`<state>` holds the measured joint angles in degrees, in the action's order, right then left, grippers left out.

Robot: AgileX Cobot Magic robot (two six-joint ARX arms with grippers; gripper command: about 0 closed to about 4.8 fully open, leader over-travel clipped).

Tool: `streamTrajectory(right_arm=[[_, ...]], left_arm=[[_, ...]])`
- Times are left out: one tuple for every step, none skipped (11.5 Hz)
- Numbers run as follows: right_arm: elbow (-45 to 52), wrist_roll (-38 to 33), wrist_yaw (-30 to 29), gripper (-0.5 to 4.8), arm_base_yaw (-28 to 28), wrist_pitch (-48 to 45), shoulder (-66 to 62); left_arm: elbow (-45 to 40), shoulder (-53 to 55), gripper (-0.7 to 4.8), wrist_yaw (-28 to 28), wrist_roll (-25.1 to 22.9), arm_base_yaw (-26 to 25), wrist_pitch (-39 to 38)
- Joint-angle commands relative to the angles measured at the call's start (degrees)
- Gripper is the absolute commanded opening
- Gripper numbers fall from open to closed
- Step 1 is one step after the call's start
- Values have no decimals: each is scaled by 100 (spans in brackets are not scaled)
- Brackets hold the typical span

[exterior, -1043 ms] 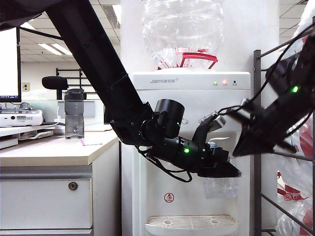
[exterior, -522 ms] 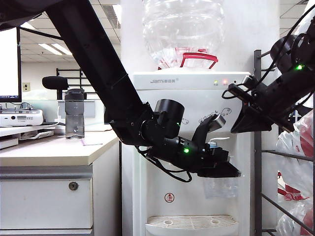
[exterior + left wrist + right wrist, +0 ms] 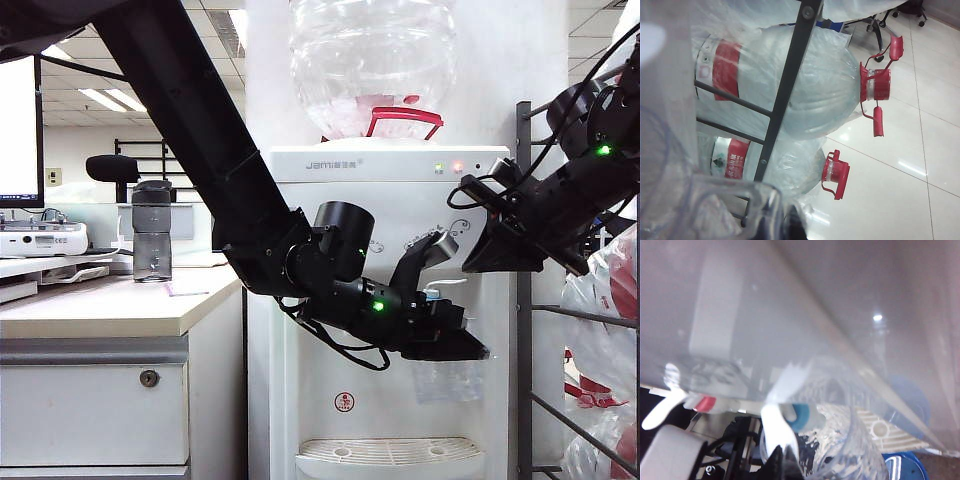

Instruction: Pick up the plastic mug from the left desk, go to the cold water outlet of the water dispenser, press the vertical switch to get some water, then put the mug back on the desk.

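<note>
Both arms you are running are matte black throughout. The left arm (image 3: 190, 130) has a thick boxy link ending in a rounded cylindrical joint housing (image 3: 343, 240), with a small green light (image 3: 379, 306) glowing past it and a black cable (image 3: 345, 352) looping beneath. Its left gripper (image 3: 445, 345) is a flat black wedge. A grey-capped camera bracket (image 3: 432, 252) sits above. The right arm (image 3: 570, 200) carries its own green light (image 3: 603, 150), loose black cables, and the angular black right gripper (image 3: 500, 245).
</note>
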<state>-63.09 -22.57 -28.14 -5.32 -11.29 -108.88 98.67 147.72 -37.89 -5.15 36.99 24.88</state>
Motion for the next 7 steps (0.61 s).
streamTrajectory(right_arm=[[-9, -59, -118, -5, -15, -240, -52], [-11, -96, -144, -5, -15, -282, -94], [-11, -127, -140, -5, -17, -289, -120], [-11, -125, -138, -5, -20, -291, -155], [-11, -127, -138, -5, -24, -297, -186], [-11, -127, -136, -5, -55, -310, -229], [-11, -144, -138, -5, -92, -328, -297]], left_arm=[[11, -61, -6, -28, -37, 13, 160], [11, -61, -6, -28, -39, 13, 160], [11, -61, -6, -28, -39, 13, 160], [11, -61, -6, -28, -37, 13, 162], [11, -61, -6, -28, -39, 13, 162], [11, -61, -6, -28, -39, 13, 162], [11, -61, -6, -28, -39, 13, 162]])
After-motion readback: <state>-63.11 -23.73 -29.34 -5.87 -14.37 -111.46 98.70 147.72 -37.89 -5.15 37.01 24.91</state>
